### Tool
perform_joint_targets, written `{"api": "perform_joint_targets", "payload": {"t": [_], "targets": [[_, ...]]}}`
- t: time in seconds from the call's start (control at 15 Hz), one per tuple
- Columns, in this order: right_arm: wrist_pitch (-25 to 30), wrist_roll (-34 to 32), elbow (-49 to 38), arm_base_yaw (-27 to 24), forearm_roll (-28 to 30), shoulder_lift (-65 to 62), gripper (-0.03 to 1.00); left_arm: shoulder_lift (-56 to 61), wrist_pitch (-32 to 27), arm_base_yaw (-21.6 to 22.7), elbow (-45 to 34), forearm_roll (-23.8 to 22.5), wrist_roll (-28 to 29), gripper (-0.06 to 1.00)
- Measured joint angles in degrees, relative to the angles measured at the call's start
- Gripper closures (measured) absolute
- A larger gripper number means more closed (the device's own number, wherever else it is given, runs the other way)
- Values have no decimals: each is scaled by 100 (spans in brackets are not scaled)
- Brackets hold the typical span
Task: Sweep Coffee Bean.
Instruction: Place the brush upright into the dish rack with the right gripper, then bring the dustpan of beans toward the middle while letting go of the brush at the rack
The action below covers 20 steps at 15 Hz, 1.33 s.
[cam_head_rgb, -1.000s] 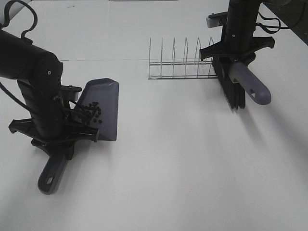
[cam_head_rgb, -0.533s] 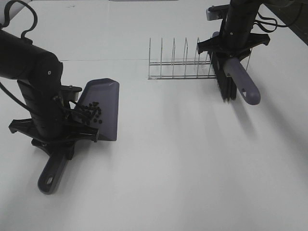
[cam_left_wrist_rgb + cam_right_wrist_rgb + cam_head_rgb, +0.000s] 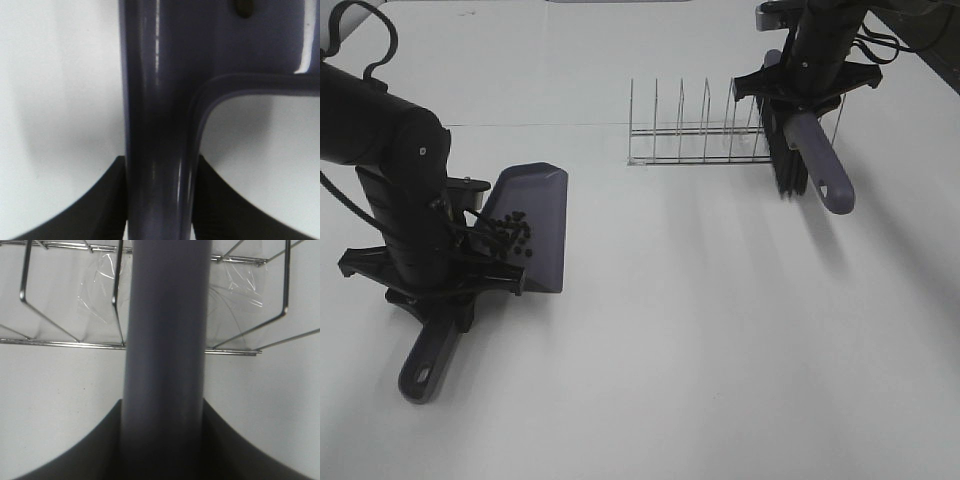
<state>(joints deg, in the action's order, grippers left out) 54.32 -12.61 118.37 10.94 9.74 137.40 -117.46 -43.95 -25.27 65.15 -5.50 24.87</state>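
Beans point(image 3: 510, 232) lie in the dustpan point(image 3: 545, 200), its handle clamped by my left gripper point(image 3: 445, 285); my right gripper point(image 3: 807, 100), clamped on the brush point(image 3: 823, 170), hangs well apart.

Purple-grey dustpan point(image 3: 542, 200), dark brown-black coffee beans point(image 3: 515, 232), black-bristled brush point(image 3: 816, 156), silver wire rack point(image 3: 686, 159), white table point(image 3: 720, 350)

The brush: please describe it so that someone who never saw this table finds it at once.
On the white table, find the silver wire rack. At its right end the right gripper holds a brush with a grey-purple plastic handle and black bristles. The grey-purple plastic dustpan at the left is wide and holds dark beans; the brush is slim.
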Motion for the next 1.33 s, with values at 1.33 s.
{"api": "perform_joint_targets", "payload": {"t": [1.33], "targets": [[120,-11,0,0,-17,-814,29,0,0,0,0,0,0,60]]}}
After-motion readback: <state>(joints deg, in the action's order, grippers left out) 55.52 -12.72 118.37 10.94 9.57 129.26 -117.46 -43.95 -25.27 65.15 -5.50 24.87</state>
